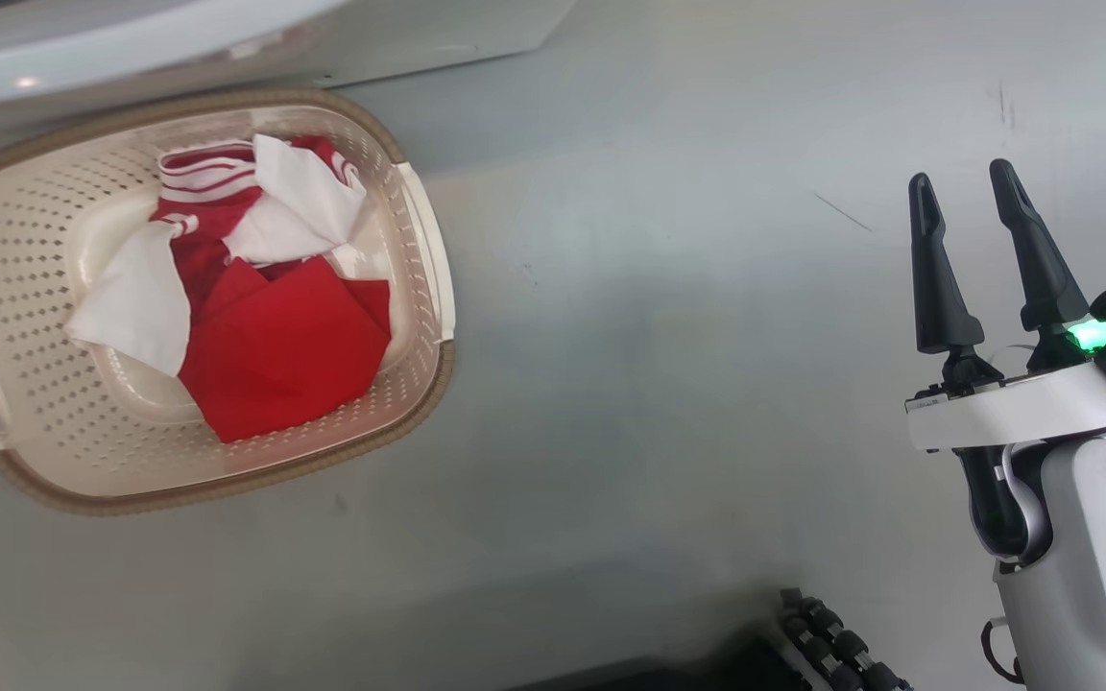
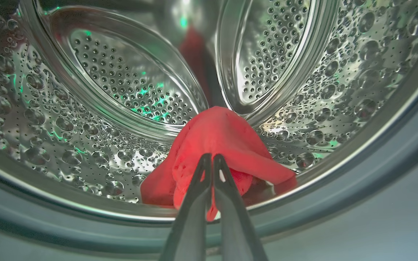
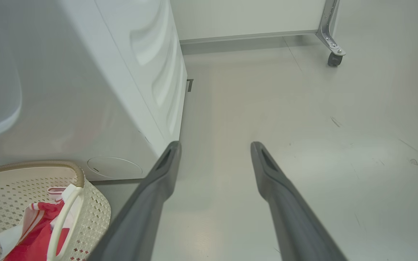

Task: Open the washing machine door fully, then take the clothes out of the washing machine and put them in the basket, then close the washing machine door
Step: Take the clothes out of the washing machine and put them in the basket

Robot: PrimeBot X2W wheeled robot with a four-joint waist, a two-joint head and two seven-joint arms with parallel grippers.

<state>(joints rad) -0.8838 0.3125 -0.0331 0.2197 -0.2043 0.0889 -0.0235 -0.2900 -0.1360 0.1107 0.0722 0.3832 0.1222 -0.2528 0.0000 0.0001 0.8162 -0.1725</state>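
Observation:
The cream basket [image 1: 419, 240] sits on the floor at the left of the head view, holding red and white clothes [image 1: 265, 336]; the basket [image 3: 89, 210] and those clothes [image 3: 38, 232] also show at the lower left of the right wrist view. In the left wrist view, my left gripper [image 2: 212, 157] is inside the steel drum [image 2: 49, 119] of the washing machine, shut on a bright red cloth [image 2: 223, 137] lying at the drum's front lip. My right gripper [image 1: 966, 192] hangs open over bare floor at the right, nothing between its fingers. The door is out of view.
The washing machine's white body [image 3: 122, 72] stands just behind the basket, its lower edge [image 1: 131, 58] along the top of the head view. A caster leg [image 3: 334, 54] stands at the far wall. Grey floor [image 1: 659, 384] spreads between the basket and my right arm.

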